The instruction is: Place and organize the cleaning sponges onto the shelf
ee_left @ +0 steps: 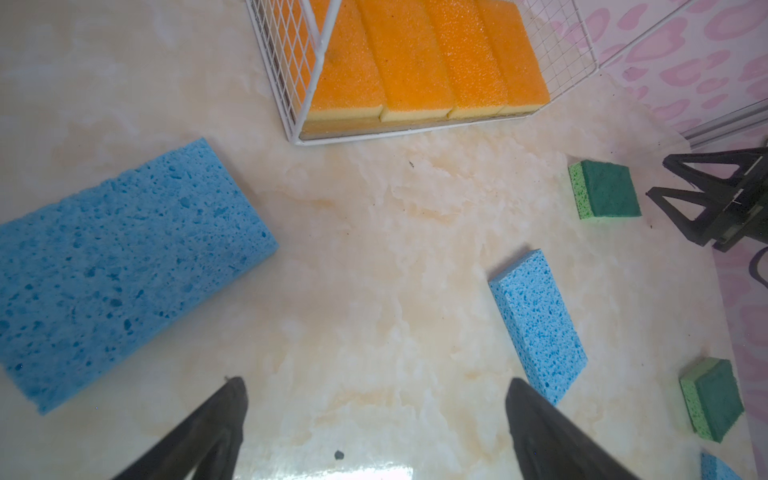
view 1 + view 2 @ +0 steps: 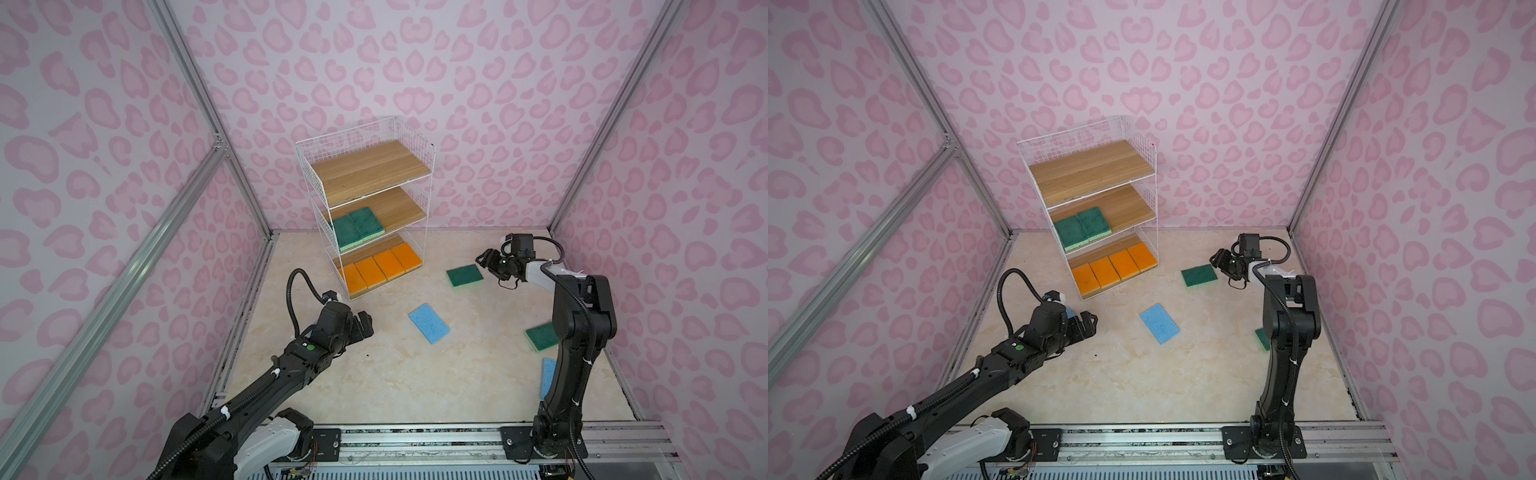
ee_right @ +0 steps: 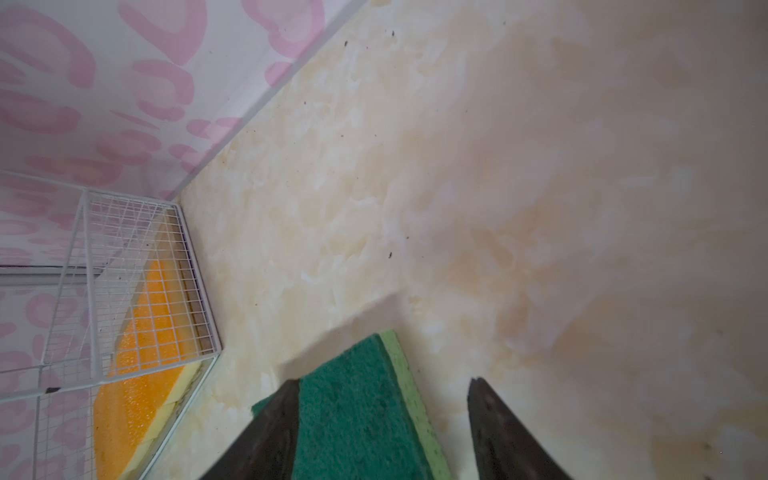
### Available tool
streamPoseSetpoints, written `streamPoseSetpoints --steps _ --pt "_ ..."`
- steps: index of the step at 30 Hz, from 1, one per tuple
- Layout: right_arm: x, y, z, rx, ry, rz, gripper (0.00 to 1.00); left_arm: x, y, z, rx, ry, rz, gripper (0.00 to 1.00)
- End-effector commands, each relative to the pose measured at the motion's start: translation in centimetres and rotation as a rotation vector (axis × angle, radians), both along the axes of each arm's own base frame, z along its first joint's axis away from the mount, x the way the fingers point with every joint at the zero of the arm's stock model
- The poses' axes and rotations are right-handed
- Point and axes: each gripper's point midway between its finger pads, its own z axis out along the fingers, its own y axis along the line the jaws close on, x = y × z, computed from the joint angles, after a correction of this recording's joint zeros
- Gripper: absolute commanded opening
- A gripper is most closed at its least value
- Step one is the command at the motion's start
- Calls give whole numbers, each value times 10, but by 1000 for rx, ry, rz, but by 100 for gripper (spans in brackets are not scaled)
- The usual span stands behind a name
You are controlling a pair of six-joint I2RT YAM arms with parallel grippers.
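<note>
Right of the shelf (image 2: 374,166), right gripper (image 2: 483,262) w/ jaws apart at a green sponge (image 2: 465,276), not clamped; left gripper (image 2: 365,325) wide open, empty, above worktop (image 2: 395,382).

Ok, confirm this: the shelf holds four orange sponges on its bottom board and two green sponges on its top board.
Wrong on one point: the two green sponges lie on the middle board of the shelf, not the top one, which is bare; both top views show it. The four orange sponges are on the bottom board.
</note>
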Motion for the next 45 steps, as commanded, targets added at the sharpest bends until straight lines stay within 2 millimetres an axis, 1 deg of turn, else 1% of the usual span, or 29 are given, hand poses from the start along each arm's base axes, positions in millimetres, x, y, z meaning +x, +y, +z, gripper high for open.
streamPoseSetpoints --steps 1,4,8,11,13,17,18,20,21,23,27,29,31,34,36,40,45 --pt "-4 10 -12 3 28 40 63 3 -2 2 -22 -11 11 98" --pt "-8 24 -15 9 34 70 61 2 -1 3 -22 -18 15 98" --pt "-24 48 -13 8 41 122 58 1 1 6 -19 -27 16 98" --pt "-44 63 -9 15 29 139 55 -1 3 7 -24 -33 19 98" --pt "-61 75 -7 10 21 155 54 -3 4 5 -22 -34 21 98" --pt "-101 111 -4 -1 13 236 54 -5 6 5 -19 -37 21 98" --pt "-110 124 -3 12 6 269 54 -5 6 4 -21 -39 21 98" --pt "-123 143 4 37 -8 338 56 -4 5 4 -19 -40 19 98" --pt "-127 148 9 47 -17 360 58 -3 4 5 -19 -38 18 98" --pt "-128 143 21 51 -45 358 60 -1 2 7 -22 -37 11 98" --pt "-120 111 41 58 -80 286 62 1 -1 10 -35 -48 5 98" --pt "-117 97 42 47 -74 259 63 2 -2 10 -29 -48 -1 98" --pt "-113 86 40 36 -60 240 64 2 -1 9 -18 -45 -6 97" --pt "-105 75 29 42 -35 209 66 3 -1 9 -7 -47 -7 96" --pt "-99 71 21 44 -22 194 68 4 -1 8 -7 -47 -10 96" --pt "-89 67 8 11 9 182 66 4 -2 5 -10 -35 -9 96" --pt "-78 65 -1 -34 26 177 63 3 -1 5 -13 -36 3 96"
